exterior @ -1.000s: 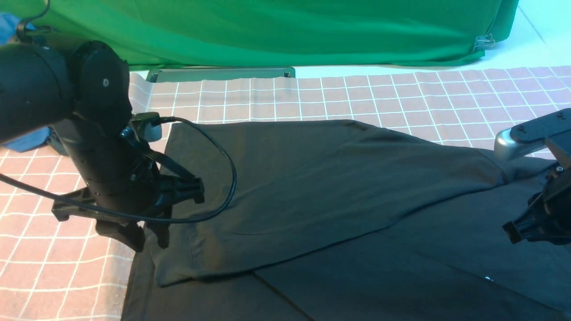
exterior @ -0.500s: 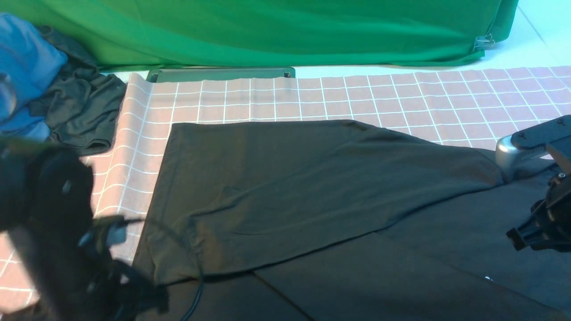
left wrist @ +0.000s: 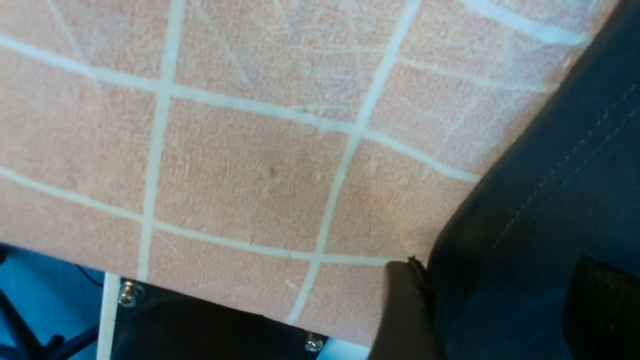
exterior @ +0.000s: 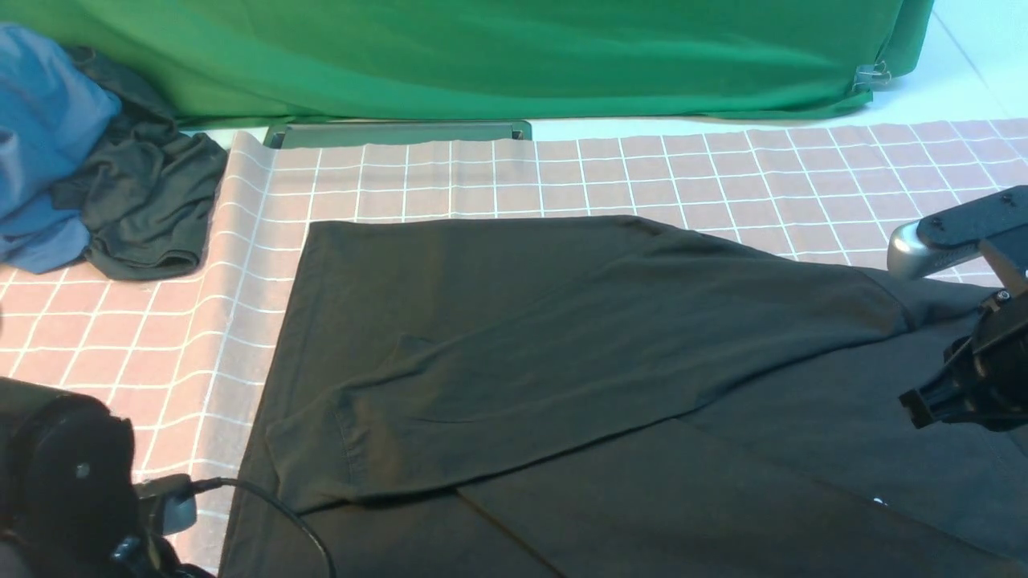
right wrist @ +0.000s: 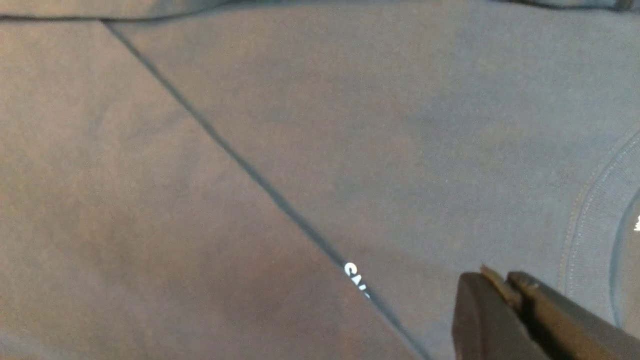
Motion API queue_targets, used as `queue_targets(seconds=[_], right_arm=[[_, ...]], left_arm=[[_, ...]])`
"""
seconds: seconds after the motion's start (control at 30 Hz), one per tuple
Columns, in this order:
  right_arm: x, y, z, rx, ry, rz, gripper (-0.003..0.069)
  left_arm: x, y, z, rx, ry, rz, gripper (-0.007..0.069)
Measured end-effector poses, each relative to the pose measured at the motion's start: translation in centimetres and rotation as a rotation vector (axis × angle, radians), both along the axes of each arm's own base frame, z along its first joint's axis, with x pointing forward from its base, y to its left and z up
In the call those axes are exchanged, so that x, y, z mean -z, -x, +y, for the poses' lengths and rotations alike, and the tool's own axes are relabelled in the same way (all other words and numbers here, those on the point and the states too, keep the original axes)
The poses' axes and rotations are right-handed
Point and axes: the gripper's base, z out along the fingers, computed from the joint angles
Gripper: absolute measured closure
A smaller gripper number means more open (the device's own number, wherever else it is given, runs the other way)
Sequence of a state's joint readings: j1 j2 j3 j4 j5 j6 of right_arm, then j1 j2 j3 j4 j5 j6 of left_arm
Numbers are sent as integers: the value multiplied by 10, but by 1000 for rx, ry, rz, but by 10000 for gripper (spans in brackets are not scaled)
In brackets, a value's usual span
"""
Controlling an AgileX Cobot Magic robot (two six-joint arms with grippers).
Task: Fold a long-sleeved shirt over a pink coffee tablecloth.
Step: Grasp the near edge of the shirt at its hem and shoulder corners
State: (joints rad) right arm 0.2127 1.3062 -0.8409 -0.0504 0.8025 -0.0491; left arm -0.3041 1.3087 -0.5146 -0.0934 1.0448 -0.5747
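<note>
Finding: the large black soft-knit long-sleeved shirt [exterior: 562, 337] lies spread on the dusty-pink tablecloth with its grid of thin white lines [exterior: 642, 168], which covers the worktop. One long sleeve [exterior: 514, 377] is laid slantwise over the body, its cuff [exterior: 321, 457] near the shirt's left edge. You may judge the sleeve fold made and the body folds not yet done.

Left end effector [left wrist: 500, 315]: the jaws stand wide apart and low, straddling the stitched edge of the shirt where it meets the pink cloth. Nothing is pinched. The position suits taking that edge for a fold towards the middle.

Right end effector [right wrist: 505, 305]: the jaws are closed on each other with no fabric between them. It hangs over the chest, between the small white print [right wrist: 356, 280] and the ribbed collar [right wrist: 585, 225], clear of the sleeve.

A crumpled blue garment [exterior: 40, 120] and a smaller dark grey-green garment [exterior: 144, 201] sit at the far left, apart from the shirt. You need not disturb them.

Risk, as a judgement: the soft knit may drag the laid sleeve askew when you lift the edge.
</note>
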Motion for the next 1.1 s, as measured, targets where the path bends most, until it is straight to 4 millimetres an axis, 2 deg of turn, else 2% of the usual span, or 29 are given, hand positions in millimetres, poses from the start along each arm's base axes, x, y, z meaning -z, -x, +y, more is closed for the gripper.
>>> queue_targets(seconds=[0.23, 0.37, 0.4, 0.43, 0.5, 0.57, 0.6, 0.7, 0.83, 0.97, 1.1], right_arm=[[0, 0, 0, -8, 3, -1, 569], [0, 0, 0, -10, 4, 5, 569], [0, 1, 0, -17, 8, 14, 569], [1, 2, 0, -19, 10, 19, 569], [0, 5, -1, -24, 22, 58, 569], [-1, 7, -2, -24, 30, 97, 569], [-1, 8, -1, -22, 28, 113, 569], [0, 13, 0, -26, 11, 165, 569], [8, 27, 7, -70, -63, 291, 569], [32, 49, 14, -150, -61, 414, 568], [53, 76, 34, -305, -15, 482, 559]], left_arm=[[18, -3, -1, 2, -41, 127, 214], [22, -5, -3, -7, -41, 158, 261], [23, -6, -4, -14, -36, 165, 329], [23, -6, -4, -14, -36, 166, 338], [24, -6, -5, -15, -26, 168, 473], [24, -6, -5, -6, -22, 168, 564], [24, -6, -5, 3, -19, 167, 585], [22, -5, -4, 10, -18, 154, 599], [10, -2, -2, 23, -13, 96, 599], [-5, 4, 0, 17, 7, 16, 599], [-15, 7, 2, -5, 22, -45, 599]])
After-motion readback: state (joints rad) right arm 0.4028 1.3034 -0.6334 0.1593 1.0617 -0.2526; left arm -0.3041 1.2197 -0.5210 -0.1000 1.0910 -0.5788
